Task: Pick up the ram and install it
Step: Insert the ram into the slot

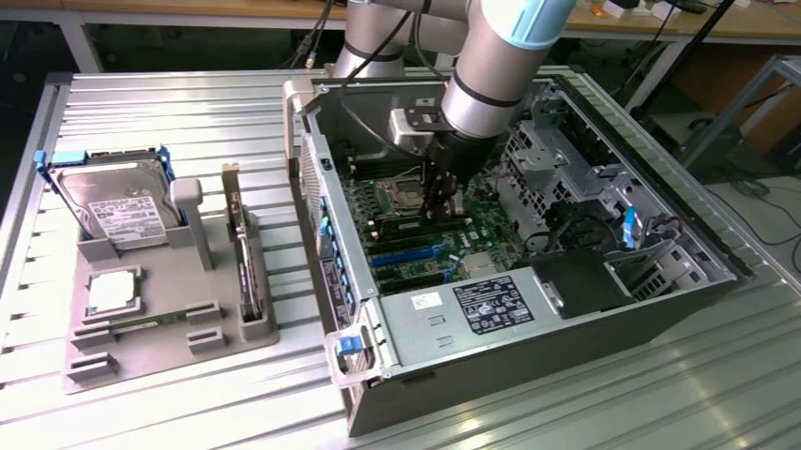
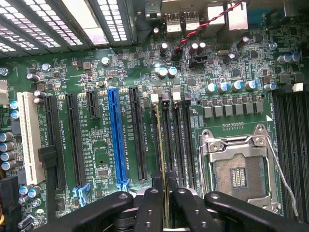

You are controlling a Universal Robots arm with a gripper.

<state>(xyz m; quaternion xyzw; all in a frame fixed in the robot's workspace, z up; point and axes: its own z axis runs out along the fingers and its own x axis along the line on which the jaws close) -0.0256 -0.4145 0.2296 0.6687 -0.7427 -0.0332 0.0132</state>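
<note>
- The bench (image 1: 163, 103) is ribbed, shiny metal slats, running across the whole exterior view.
- An open grey steel case (image 1: 526, 347) lies on it, filling the middle and the exterior view's right. A black label (image 1: 501, 305) with white print sits on an inner box, its writing too small to read.
- The arm (image 1: 501, 66), silver with a pale blue ring, comes from the upper middle of the frame down into the case.
- A matte grey tray (image 1: 169, 281) with moulded pockets lies at the exterior view's left.
- The green motherboard (image 1: 400, 248) lines the case floor. The wrist view brings out its detail: white print beside the slots, not legible, and rows of silver capacitors (image 2: 224, 87).
- A silver hard drive (image 1: 119, 206) stands in the tray, its white label unreadable.
- A card (image 1: 244, 253) stands on edge in the tray's right pocket.
- A square steel-framed socket (image 2: 236, 166) lies open beside the memory slots.
- A blue slot (image 2: 116, 137) and a white slot (image 2: 30, 135) run parallel among black ones.
- The black claw (image 2: 166, 186) is drawn narrow, pinching the ram; it hangs mid-frame over the board (image 1: 445, 202).
- The ram (image 2: 161, 145) is seen edge-on, a thin line along a black slot just beside the socket; whether it is seated, I cannot tell.
</note>
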